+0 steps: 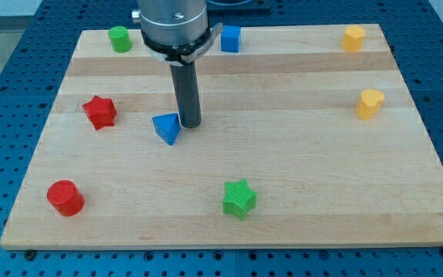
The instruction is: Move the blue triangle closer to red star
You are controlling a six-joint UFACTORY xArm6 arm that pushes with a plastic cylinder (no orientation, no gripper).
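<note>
The blue triangle lies left of the board's middle. The red star lies to its left, about a block's width and a half away and slightly higher in the view. My tip stands right against the blue triangle's right side, touching or nearly touching it. The rod rises from there to the arm's grey housing at the view's top.
A red cylinder sits at bottom left, a green star at bottom centre, a green block and a blue cube along the top, a yellow block at top right, a yellow heart-like block at right. The wooden board ends near these.
</note>
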